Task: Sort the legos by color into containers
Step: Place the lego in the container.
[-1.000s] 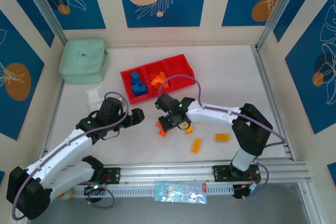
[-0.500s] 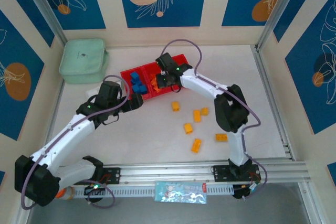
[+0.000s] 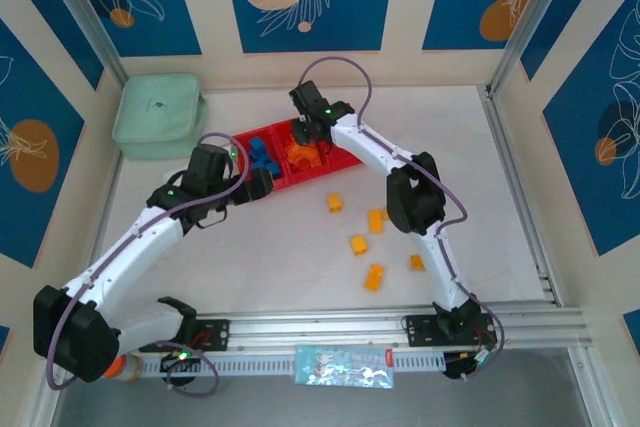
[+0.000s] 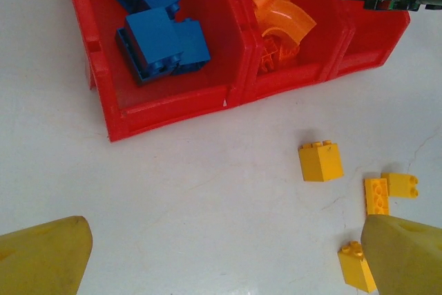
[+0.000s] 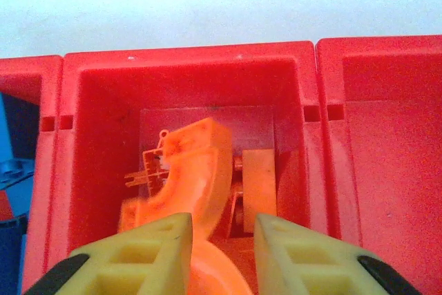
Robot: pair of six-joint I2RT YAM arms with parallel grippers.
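The right fingers (image 5: 131, 253) are seen a little parted above the middle compartment of the red tray (image 5: 186, 60). A blurred orange arch (image 5: 200, 170) reaches up into the gap between them, and it cannot be told whether it is clamped or free. A second orange piece (image 5: 259, 184) is seen lying on that compartment's floor beside the arch. The left fingers (image 4: 41, 253) are held wide apart with nothing between them, high over the white desk (image 3: 450, 147), just on the near side of the tray's front wall. Ahead of them, blue bricks (image 4: 162, 46) are piled in the tray's left compartment, and the orange pieces are found in the one next to it. To the right of the left fingers, several yellow-orange bricks (image 4: 320, 162) are scattered loose on the desk. None of them touches the tray, and two lie against each other. From the top camera the tray is seen set at a slant toward the far middle of the desk, with the right arm stretched over it from the right and the left arm reaching up to it from the near left. A mint green pouch (image 3: 158, 114) is placed in the far left corner, apart from the tray.
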